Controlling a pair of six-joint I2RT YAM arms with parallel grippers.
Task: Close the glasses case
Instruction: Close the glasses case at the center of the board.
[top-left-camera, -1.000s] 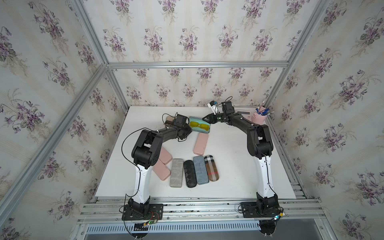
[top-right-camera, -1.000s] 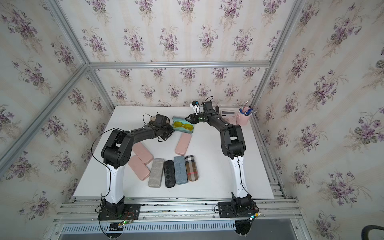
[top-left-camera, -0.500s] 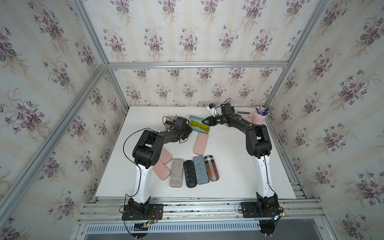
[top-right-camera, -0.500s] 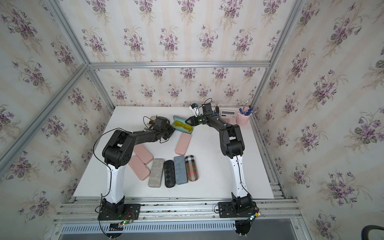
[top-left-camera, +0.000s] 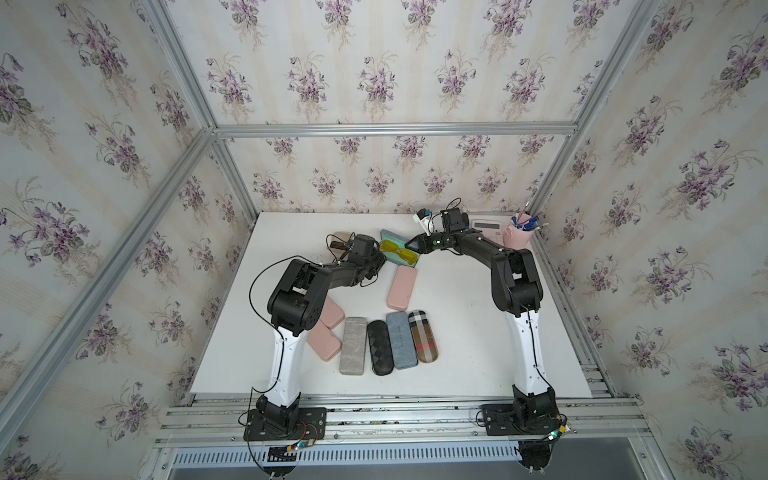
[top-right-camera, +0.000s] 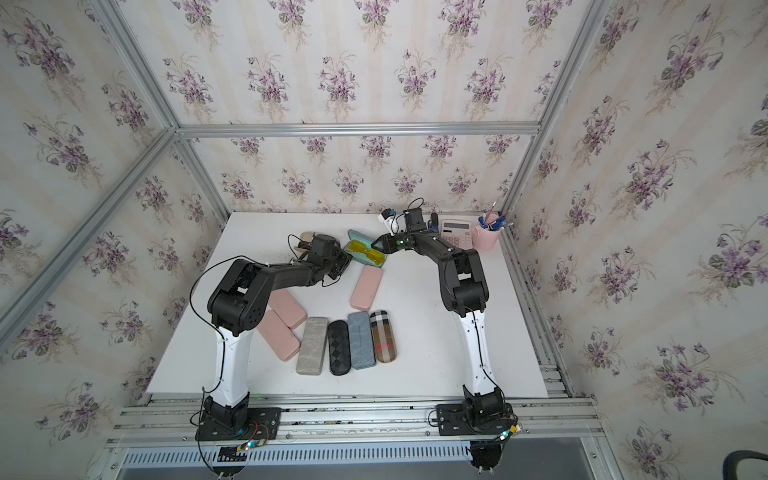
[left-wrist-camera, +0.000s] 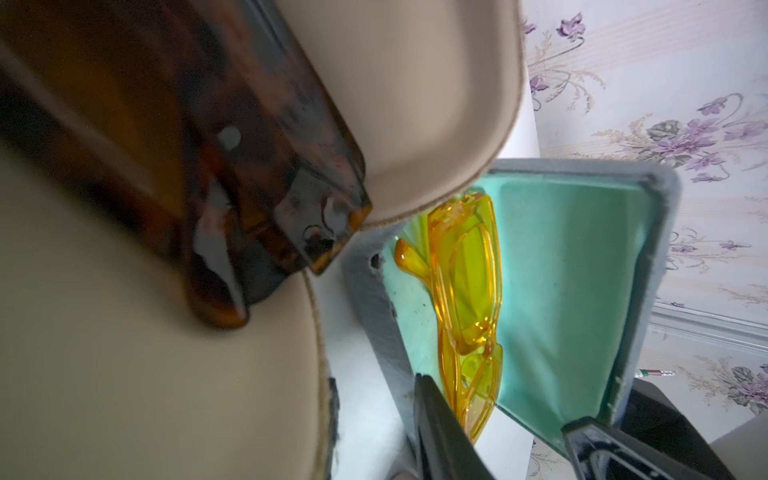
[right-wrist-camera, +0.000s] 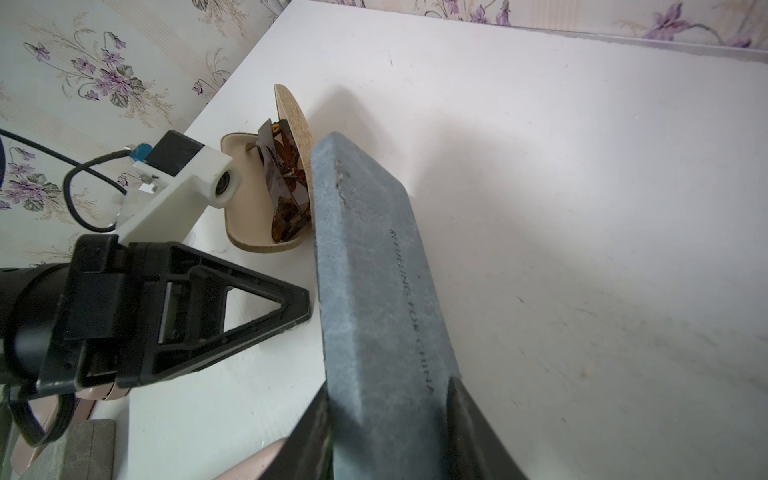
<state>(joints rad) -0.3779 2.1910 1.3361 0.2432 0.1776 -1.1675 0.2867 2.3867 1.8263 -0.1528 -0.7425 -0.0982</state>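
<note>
A: Okay, where on the table (top-left-camera: 457, 332) is the glasses case (left-wrist-camera: 374, 316)?
B: Far middle, open; looks stiff, light, springy. Right gripper (right-wrist-camera: 390, 384) straddles the lid (right-wrist-camera: 365, 270) end: no hold yet. Left gripper (left-wrist-camera: 503, 405) straddles the left end, grip unclear. Yellow glasses (left-wrist-camera: 469, 291) inside, fragile.

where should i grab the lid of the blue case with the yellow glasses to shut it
Pinch the lid at the short end facing the right gripper, one finger on the felt outside and one on the teal lining, coming in endwise. It stands raised on edge as a thin slab, and that end is free to straddle.
</note>
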